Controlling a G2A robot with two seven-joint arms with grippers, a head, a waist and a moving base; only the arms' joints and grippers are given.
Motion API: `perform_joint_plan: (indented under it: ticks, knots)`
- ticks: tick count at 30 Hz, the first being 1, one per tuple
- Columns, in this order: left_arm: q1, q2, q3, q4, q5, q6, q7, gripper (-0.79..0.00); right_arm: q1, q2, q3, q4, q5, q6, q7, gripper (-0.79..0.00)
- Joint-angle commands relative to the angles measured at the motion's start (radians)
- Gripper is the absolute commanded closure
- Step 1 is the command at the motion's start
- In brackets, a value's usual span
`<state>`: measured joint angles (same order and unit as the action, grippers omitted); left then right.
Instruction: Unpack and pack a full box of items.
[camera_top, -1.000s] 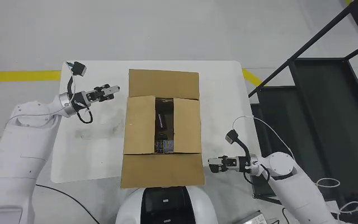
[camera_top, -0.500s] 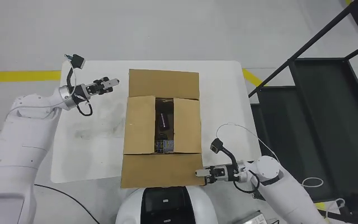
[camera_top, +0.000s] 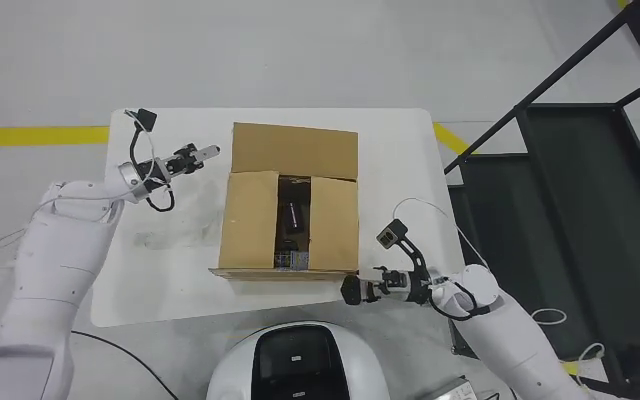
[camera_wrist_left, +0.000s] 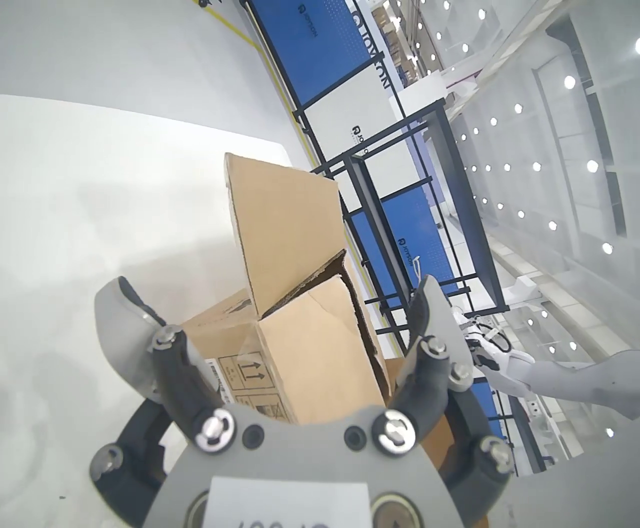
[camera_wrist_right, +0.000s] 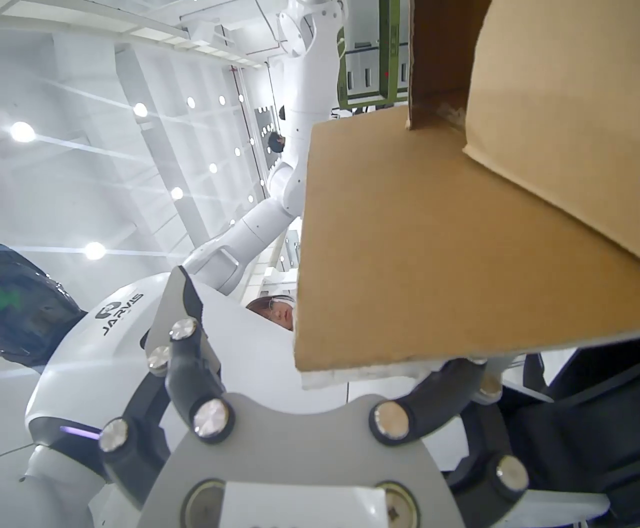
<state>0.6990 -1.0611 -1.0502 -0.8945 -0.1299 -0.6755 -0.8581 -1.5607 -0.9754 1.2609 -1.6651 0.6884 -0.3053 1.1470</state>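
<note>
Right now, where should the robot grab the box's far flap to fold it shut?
Probably the far flap by its left-hand edge, from the left: it leans outward with that edge free, and the open left jaws hang beside it.

Brown box (camera_top: 250, 215); white table (camera_top: 400, 170); yellow floor stripe (camera_top: 50, 135).

An industrial hall: high spotlit ceiling (camera_wrist_left: 550, 150), blue partition panels (camera_wrist_left: 310, 50), yellow floor line (camera_top: 50, 135).

White table (camera_top: 400, 160) on grey floor w/ yellow stripe (camera_top: 50, 135); dark metal frame (camera_top: 560, 150) beside table's R edge.
</note>
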Motion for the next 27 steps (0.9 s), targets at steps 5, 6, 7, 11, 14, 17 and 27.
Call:
perform_joint_plan:
  ticks: [5,6,7,11,14,17,27]
  knots:
    - [-0.081,-0.033,0.062,0.104,0.0,-0.094,-0.015,-0.785,0.042,-0.014,-0.011,0.031,0.003,-0.056,-0.113,-0.785]
    - [-0.092,-0.038,0.07,0.12,-0.003,-0.112,-0.026,-0.785,0.05,-0.016,-0.013,0.038,0.0,-0.063,-0.132,-0.785]
    - [-0.103,-0.042,0.078,0.136,-0.01,-0.128,-0.041,-0.785,0.059,-0.018,-0.014,0.046,-0.015,-0.073,-0.155,-0.785]
    - [-0.138,-0.053,0.099,0.193,-0.043,-0.17,-0.116,-0.785,0.084,-0.025,-0.022,0.062,-0.091,-0.109,-0.225,-0.785]
    - [-0.138,-0.053,0.099,0.193,-0.043,-0.17,-0.116,-0.785,0.091,-0.027,-0.023,0.069,-0.14,-0.125,-0.256,-0.785]
    - [-0.138,-0.053,0.099,0.193,-0.043,-0.17,-0.116,-0.785,0.091,-0.029,-0.025,0.074,-0.166,-0.135,-0.276,-0.785]
    - [-0.106,-0.055,0.111,0.124,0.043,-0.1,-0.007,-0.785,0.095,-0.032,-0.023,0.078,-0.21,-0.145,-0.28,-0.785]
